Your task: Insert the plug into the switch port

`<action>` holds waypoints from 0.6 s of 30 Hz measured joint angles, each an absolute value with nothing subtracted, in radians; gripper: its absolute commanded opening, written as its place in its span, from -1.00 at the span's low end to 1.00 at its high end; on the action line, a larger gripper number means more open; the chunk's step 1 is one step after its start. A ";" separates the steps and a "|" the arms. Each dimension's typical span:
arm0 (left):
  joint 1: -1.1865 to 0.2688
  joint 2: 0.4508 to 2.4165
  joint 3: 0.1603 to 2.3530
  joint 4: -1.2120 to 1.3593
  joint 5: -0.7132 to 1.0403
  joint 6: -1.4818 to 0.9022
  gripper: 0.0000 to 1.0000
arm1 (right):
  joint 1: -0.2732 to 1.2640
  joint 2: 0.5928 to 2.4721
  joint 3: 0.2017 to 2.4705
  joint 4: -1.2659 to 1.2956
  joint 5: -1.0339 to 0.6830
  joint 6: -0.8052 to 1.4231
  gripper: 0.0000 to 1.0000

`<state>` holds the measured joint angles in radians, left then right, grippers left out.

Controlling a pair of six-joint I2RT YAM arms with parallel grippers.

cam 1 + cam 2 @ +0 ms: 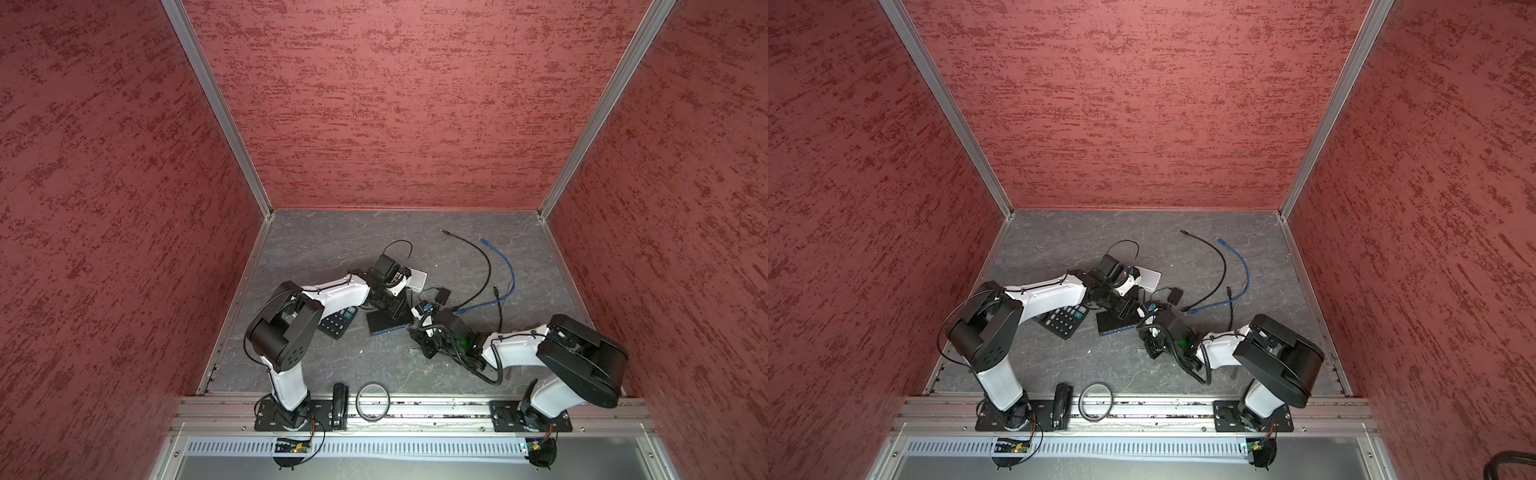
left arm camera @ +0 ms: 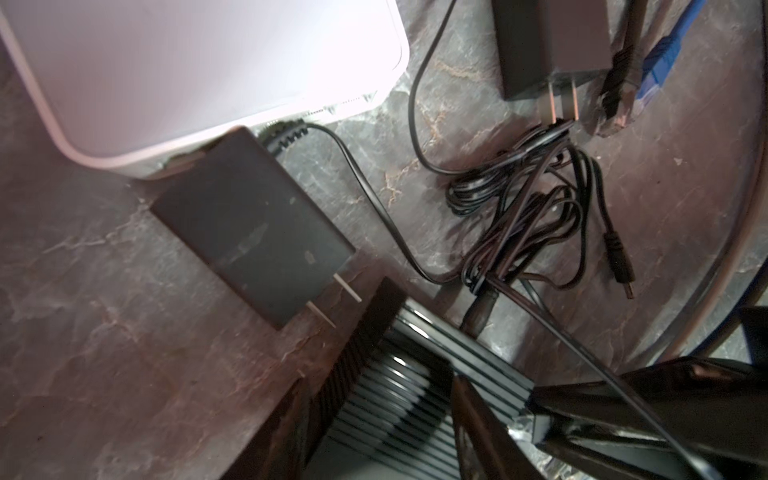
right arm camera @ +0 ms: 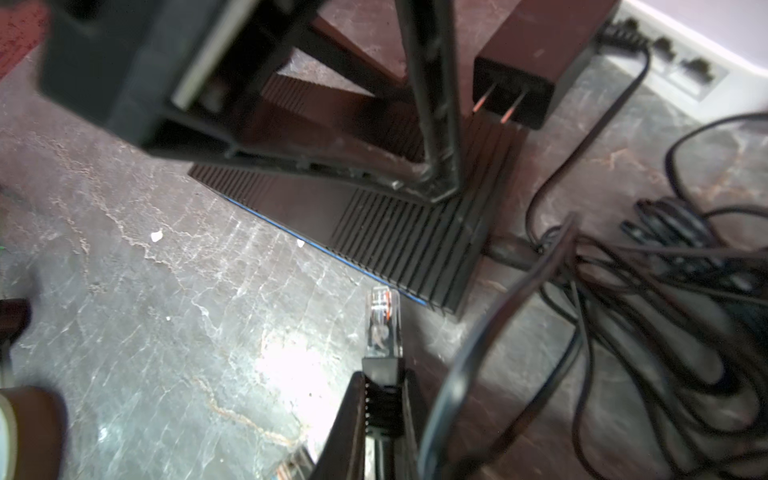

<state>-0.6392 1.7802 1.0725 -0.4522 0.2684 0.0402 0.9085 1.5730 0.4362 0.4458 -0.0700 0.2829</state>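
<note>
The right gripper (image 3: 380, 376) pinches a clear plastic plug (image 3: 382, 324) with a black boot, its tip just beside the black ribbed switch box (image 3: 415, 241). The left gripper (image 2: 505, 407) has its jaws spread atop that box.

The left hand (image 1: 392, 311) covers part of the switch (image 1: 384, 325); its ports are hidden.

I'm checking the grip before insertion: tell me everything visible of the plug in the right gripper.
The plug is a clear plastic network connector with coloured wires showing inside and a black ribbed boot behind. The right gripper is shut on the boot, one finger on each side. The plug's tip points toward the black ribbed switch, close to its blue-edged side, not inserted.
</note>
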 measured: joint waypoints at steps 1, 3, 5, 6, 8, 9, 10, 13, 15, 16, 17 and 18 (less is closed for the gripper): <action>-0.641 1.780 1.071 -0.449 0.268 0.035 0.07 | 0.908 1.574 0.436 0.445 -0.067 0.284 -0.80; -0.642 1.779 1.066 -0.440 0.268 0.021 0.05 | 0.909 1.574 0.437 0.445 -0.060 0.289 -0.80; -0.643 1.774 1.058 -0.429 0.266 0.010 0.04 | 0.912 1.574 0.437 0.445 -0.054 0.293 -0.80; -0.645 1.773 1.054 -0.424 0.264 0.006 0.04 | 0.913 1.574 0.437 0.445 -0.051 0.295 -0.79; -0.646 1.769 1.048 -0.411 0.261 -0.006 0.03 | 0.914 1.574 0.437 0.445 -0.049 0.297 -0.80; -0.649 1.768 1.044 -0.402 0.259 -0.012 0.03 | 0.914 1.574 0.437 0.445 -0.048 0.298 -0.80; -0.650 1.767 1.042 -0.395 0.257 -0.015 0.02 | 0.915 1.574 0.437 0.445 -0.047 0.299 -0.80; -0.654 1.763 1.029 -0.374 0.252 -0.033 0.01 | 0.916 1.573 0.437 0.445 -0.046 0.303 -0.80; -0.655 1.758 1.021 -0.361 0.248 -0.042 0.00 | 0.916 1.573 0.437 0.445 -0.047 0.303 -0.79; -0.656 1.755 1.015 -0.353 0.246 -0.049 0.00 | 0.916 1.571 0.437 0.444 -0.048 0.303 -0.79; -0.656 1.754 1.012 -0.347 0.244 -0.054 0.00 | 0.916 1.569 0.437 0.444 -0.048 0.303 -0.79; -0.656 1.753 1.010 -0.343 0.243 -0.057 0.00 | 0.916 1.568 0.437 0.443 -0.048 0.304 -0.79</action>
